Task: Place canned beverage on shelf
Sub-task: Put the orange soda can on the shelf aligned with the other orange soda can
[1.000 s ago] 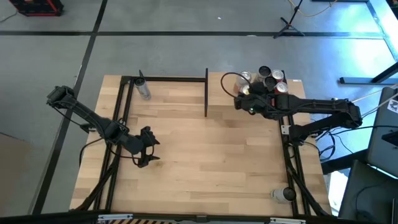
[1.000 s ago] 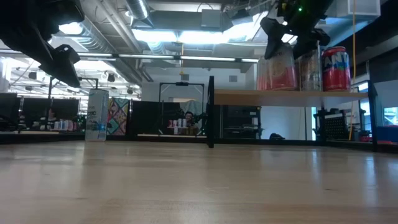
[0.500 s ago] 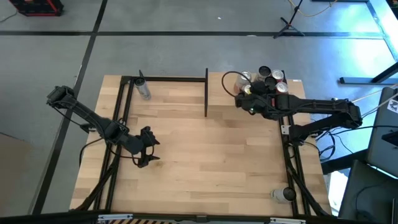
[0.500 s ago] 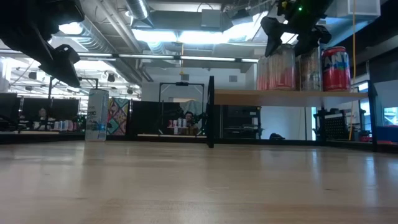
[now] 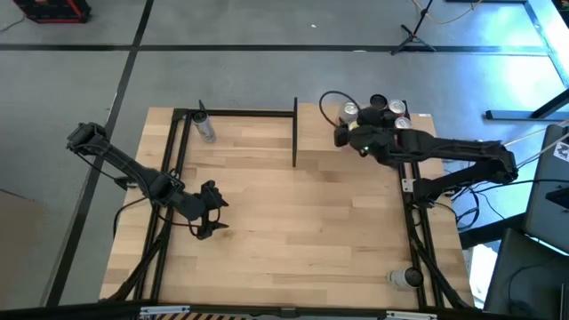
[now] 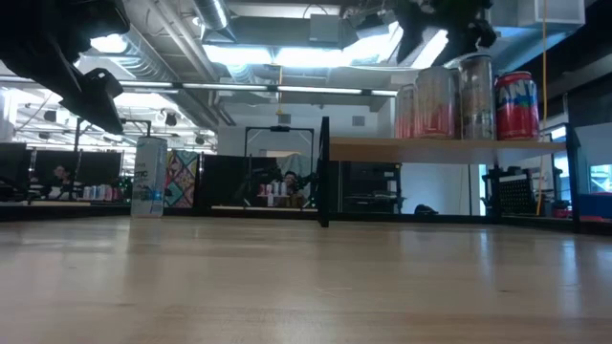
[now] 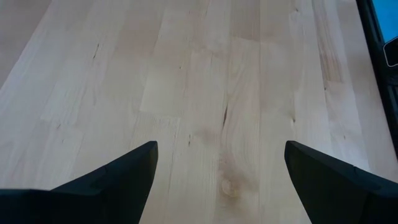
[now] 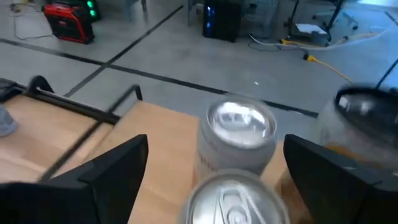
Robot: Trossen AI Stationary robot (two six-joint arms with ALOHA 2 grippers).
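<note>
The shelf [image 5: 320, 153] is a pale wood panel at the table's far right, raised on black posts [image 6: 324, 172]. Several cans stand upright on it [image 5: 388, 114], [image 6: 475, 96], among them a silver-topped one [image 8: 239, 134] and a red one [image 6: 516, 105]. My right gripper [image 5: 345, 135] is open and empty above the cans at the shelf's left part [image 6: 445, 24]; in the right wrist view its fingers [image 8: 106, 171] stand wide to either side of two can tops. My left gripper [image 5: 213, 211] is open and empty over the table's left part [image 7: 221, 162].
A tall pale can [image 5: 206, 132] stands on the tabletop at the far left corner [image 6: 148, 177]. A black frame rail [image 5: 240, 113] runs along the far edge. A silvery round thing [image 5: 404, 277] sits at the near right corner. Bare planks [image 5: 293, 222] fill the middle.
My right gripper has gone up from around the cans on the shelf and now stands clear above their tops. The cans stay upright on the shelf.
</note>
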